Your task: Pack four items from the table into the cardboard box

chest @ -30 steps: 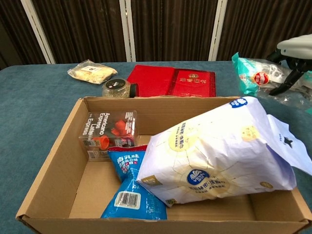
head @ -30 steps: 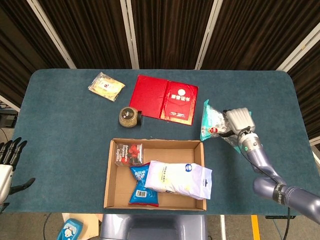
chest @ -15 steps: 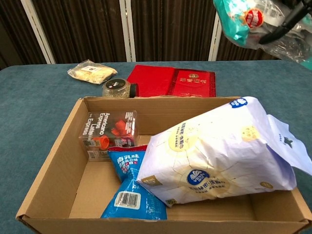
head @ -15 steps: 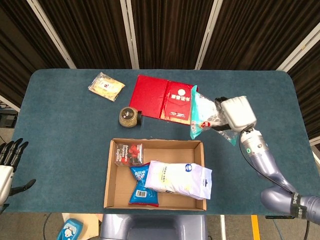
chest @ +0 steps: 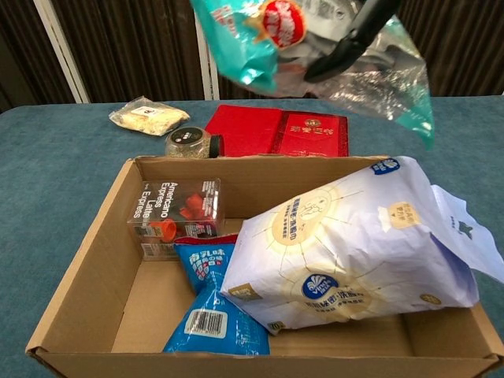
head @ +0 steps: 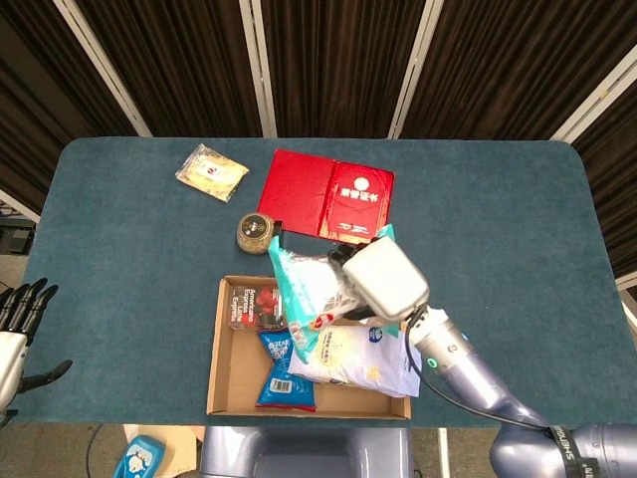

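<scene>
The table (head: 119, 259) was viewed from high overhead by the head camera; the box (chest: 87, 260) was seen close and low, facing the curtains, from the chest. Box and folder (head: 328, 194) were shared.

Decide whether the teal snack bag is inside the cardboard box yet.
Out. The right hand holds the teal snack bag in the air above the cardboard box.

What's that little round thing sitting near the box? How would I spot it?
Start at the cardboard box and look just beyond its far left corner. There lies a small round jar of yellowish bits, next to the flat red folder; it is the only round container there.
</scene>
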Tool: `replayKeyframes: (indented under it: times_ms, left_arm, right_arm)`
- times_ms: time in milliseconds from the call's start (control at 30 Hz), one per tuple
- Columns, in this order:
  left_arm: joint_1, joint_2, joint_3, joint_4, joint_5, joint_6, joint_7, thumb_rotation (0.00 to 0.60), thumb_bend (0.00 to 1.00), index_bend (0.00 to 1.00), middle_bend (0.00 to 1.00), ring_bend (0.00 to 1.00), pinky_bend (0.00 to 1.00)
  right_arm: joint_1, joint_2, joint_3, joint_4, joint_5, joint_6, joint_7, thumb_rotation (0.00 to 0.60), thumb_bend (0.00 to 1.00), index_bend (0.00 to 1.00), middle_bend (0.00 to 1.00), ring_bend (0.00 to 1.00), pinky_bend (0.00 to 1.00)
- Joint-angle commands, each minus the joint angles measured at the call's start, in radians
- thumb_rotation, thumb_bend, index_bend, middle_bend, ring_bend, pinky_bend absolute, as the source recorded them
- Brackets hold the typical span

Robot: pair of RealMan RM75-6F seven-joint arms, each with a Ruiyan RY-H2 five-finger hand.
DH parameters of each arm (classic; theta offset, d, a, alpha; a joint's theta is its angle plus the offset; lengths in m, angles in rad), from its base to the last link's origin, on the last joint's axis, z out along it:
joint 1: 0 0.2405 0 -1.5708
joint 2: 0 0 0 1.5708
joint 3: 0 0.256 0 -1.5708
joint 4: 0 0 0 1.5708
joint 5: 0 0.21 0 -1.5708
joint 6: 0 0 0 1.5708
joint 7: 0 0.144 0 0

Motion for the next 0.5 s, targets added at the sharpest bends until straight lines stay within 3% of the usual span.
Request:
replayKeyframes:
  times_ms: [33, 133, 267, 367, 500]
  left_arm:
    - [0.001, 0.002, 0.000, 0.001, -0.004, 0.000, -0.005, 0.600, 0.03, 0.00, 0.00, 0.00, 0.00]
    - [0.001, 0.004, 0.000, 0.002, -0.011, -0.005, -0.012, 0.600, 0.03, 0.00, 0.00, 0.00, 0.00]
    - [0.002, 0.007, -0.001, 0.002, -0.016, -0.007, -0.018, 0.600, 0.03, 0.00, 0.00, 0.00, 0.00]
    - [0.001, 0.007, -0.001, 0.003, -0.021, -0.009, -0.022, 0.600, 0.03, 0.00, 0.00, 0.00, 0.00]
    - [-0.001, 0.007, -0.002, 0.003, -0.022, -0.013, -0.023, 0.600, 0.03, 0.00, 0.00, 0.00, 0.00]
  right_arm:
    - [0.044, -0.078, -0.019, -0.027, 0.042, 0.016, -0.074, 0.600, 0.14, 0.70, 0.67, 0.67, 0.76]
    - [0.069, -0.129, -0.033, -0.028, 0.078, 0.031, -0.127, 0.600, 0.14, 0.60, 0.57, 0.58, 0.72]
    - [0.091, -0.153, -0.059, -0.032, 0.130, 0.026, -0.180, 0.600, 0.09, 0.31, 0.30, 0.32, 0.46]
    - [0.103, -0.155, -0.070, -0.041, 0.167, 0.027, -0.206, 0.600, 0.07, 0.13, 0.15, 0.17, 0.34]
    - [0.115, -0.154, -0.069, -0.051, 0.201, 0.041, -0.230, 0.600, 0.05, 0.06, 0.07, 0.09, 0.25]
